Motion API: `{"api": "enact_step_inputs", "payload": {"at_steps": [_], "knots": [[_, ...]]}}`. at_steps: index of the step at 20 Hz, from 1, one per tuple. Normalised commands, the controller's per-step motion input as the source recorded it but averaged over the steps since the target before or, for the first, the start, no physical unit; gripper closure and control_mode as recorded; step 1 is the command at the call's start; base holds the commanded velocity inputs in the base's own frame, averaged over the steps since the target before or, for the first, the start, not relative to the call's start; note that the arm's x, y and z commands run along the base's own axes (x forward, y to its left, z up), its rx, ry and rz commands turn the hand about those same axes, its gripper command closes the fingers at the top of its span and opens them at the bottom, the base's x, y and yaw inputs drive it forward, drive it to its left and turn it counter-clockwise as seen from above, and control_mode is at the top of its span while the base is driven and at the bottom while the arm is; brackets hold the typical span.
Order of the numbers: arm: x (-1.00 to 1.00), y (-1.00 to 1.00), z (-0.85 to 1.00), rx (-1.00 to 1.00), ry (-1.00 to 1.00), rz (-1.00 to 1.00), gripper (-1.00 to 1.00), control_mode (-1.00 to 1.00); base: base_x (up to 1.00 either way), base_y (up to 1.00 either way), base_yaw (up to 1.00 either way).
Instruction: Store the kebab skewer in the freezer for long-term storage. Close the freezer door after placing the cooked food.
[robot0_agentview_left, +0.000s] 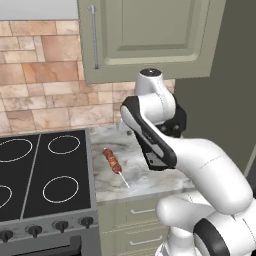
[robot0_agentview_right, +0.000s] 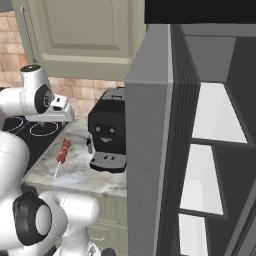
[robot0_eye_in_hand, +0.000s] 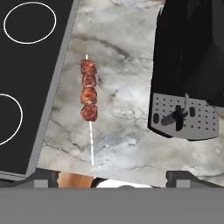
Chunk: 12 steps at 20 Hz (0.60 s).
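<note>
Kebab skewer (robot0_eye_in_hand: 89, 97) flat on marble counter (robot0_eye_in_hand: 127, 144) (beside coffee machine (robot0_eye_in_hand: 188, 70)); fingers (robot0_eye_in_hand: 43, 178) spread wide, empty.

No readable text, labels, brands or numbers anywhere; coffee machine (robot0_agentview_right: 106, 131) front unmarked.

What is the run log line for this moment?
kebab skewer: on counter, untouched | gripper: open, above skewer | freezer door: open
</note>
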Motion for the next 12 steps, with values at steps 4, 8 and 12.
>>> {"api": "enact_step_inputs", "payload": {"at_steps": [4,8,12], "knots": [[0.0,0.39,-0.64,0.0,0.05,0.01,-1.0,-1.0,0.0,0.0,0.0],[0.0,0.5,-0.88,-0.01,0.1,0.04,-1.0,-1.0,0.0,0.0,0.0],[0.04,0.23,-0.68,0.0,0.07,0.08,-1.0,-1.0,0.0,0.0,0.0]]}}
